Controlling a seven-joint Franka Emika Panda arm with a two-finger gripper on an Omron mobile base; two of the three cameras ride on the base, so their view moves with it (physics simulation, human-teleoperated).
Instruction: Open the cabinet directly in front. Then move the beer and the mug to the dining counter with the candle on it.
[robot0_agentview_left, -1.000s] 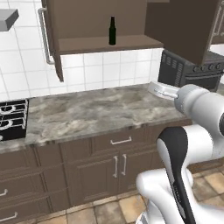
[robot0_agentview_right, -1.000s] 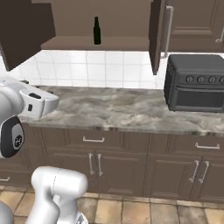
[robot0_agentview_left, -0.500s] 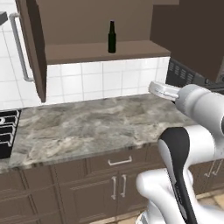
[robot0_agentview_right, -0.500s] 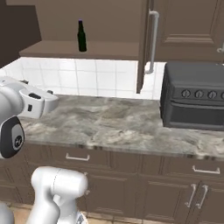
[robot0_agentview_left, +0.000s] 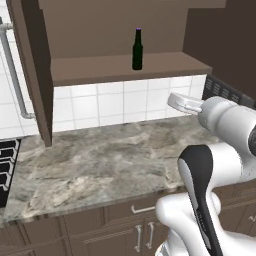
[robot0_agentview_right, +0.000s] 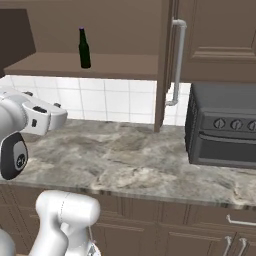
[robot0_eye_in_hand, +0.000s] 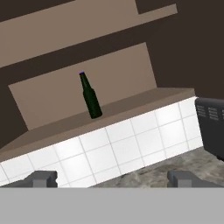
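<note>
The dark brown wall cabinet (robot0_agentview_left: 100, 30) stands open, its left door (robot0_agentview_left: 31, 70) and right door (robot0_agentview_right: 166, 65) swung outward. The beer (robot0_agentview_left: 137, 49) (robot0_agentview_right: 84, 48) (robot0_eye_in_hand: 90, 96), a slim dark bottle with a purple cap, stands upright alone on the cabinet's lower shelf. My gripper (robot0_eye_in_hand: 113, 179) is open and empty, its fingertips (robot0_eye_in_hand: 41, 178) spread wide, well short of the bottle and below shelf level. The hand (robot0_agentview_left: 184, 103) (robot0_agentview_right: 47, 114) hovers over the stone counter. The mug and the dining counter with the candle are out of view.
A veined stone counter (robot0_agentview_left: 95, 165) (robot0_agentview_right: 135, 160) runs under the cabinet, with a white tile backsplash (robot0_eye_in_hand: 109, 148) behind. A black toaster oven (robot0_agentview_right: 222, 127) (robot0_eye_in_hand: 212, 127) sits at the right, a stove (robot0_agentview_left: 5, 170) at the left. Drawers (robot0_agentview_left: 135, 215) lie below.
The whole scene has grown and shifted in both base views: the base has driven closer to the counter. The arm keeps its pose and the beer stays on its shelf.
</note>
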